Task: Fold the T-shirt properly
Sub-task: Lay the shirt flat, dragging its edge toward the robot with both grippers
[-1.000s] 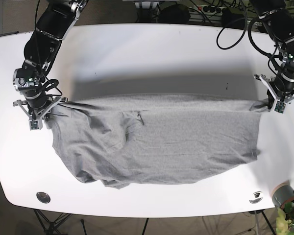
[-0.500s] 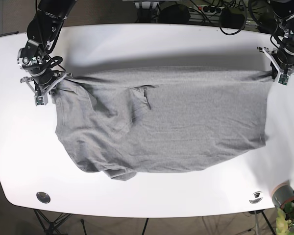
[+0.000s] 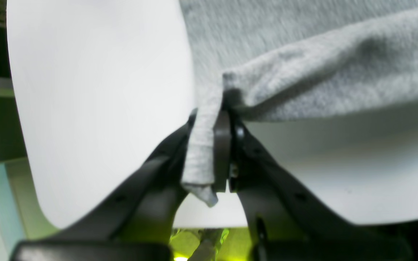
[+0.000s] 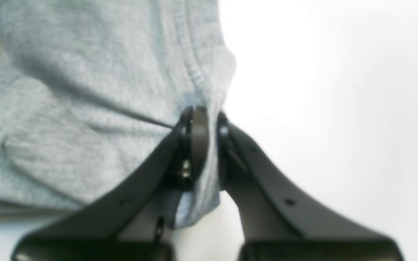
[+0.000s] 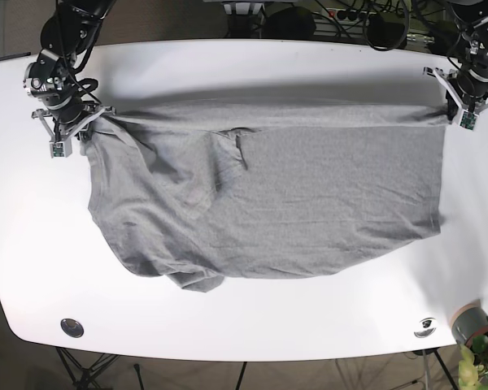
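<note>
At the near edge of the white worktop (image 5: 252, 333), two small round fittings are set into the surface, one at the near left (image 5: 71, 327) and one at the near right (image 5: 425, 327). A grey cylindrical pot (image 5: 470, 322) with green leaves is seen just off the near right corner.

One T-shirt (image 5: 268, 203) is present, spread over the middle of the worktop. It is a heathered grey knit, soft and slightly fuzzy in the close views, with a ribbed, stitched hem seen in the right wrist view. Its near edge is curved and rumpled, with a small folded lump at the near left. Diagonal creases run across the left half, and a short dark fold is seen near the centre. The right half lies smoother. The far edge is pulled into a nearly straight line between the two arms.

Two tools are counted, both of black plastic with tapering fingers. The left tool (image 3: 223, 145) is closed tight on a bunched corner of the fabric, a strip of which hangs down between the fingers. The right tool (image 4: 203, 145) is likewise clamped on a gathered corner of the fabric at the hem. In the base view, the corners are held at the far left and far right of the worktop.

Beyond the far edge, dark cables (image 5: 374, 24) are seen.
</note>
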Tool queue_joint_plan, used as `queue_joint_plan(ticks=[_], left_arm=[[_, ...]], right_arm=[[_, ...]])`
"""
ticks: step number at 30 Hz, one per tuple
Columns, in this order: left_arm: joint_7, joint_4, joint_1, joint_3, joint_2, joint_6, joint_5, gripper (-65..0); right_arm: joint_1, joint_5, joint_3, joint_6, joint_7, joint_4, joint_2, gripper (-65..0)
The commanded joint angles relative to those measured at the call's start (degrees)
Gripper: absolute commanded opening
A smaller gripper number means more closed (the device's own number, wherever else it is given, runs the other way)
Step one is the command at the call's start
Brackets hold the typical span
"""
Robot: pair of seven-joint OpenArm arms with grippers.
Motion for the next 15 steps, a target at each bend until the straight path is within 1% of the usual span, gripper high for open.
queue_joint_plan(ticks=[1, 6, 9, 12, 15], left_arm=[[-0.7, 0.7, -0.2, -0.4, -1.2, 0.8, 0.4, -65.0], [-0.7, 0.1, -1.3, 0.3, -1.3, 0.8, 0.4, -65.0], [-0.7, -2.5, -3.8, 2.2, -2.1, 0.8, 0.4, -65.0], [-0.7, -4.7, -5.2, 2.7, -3.4, 0.8, 0.4, -65.0], [-0.7, -7.0, -7.3, 2.7, -3.6, 0.8, 0.4, -65.0]], right_arm=[[0.5, 0.4, 0.4, -0.55, 1.2, 0.1, 0.9, -62.9], [0.8, 0.4, 0.4, -0.55, 1.2, -1.6, 1.0, -62.9], [0.8, 0.4, 0.4, -0.55, 1.2, -1.8, 0.9, -62.9], [0.8, 0.4, 0.4, -0.55, 1.2, -1.8, 0.8, -62.9], [0.8, 0.3, 0.4, -0.55, 1.2, -1.8, 0.9, -62.9]])
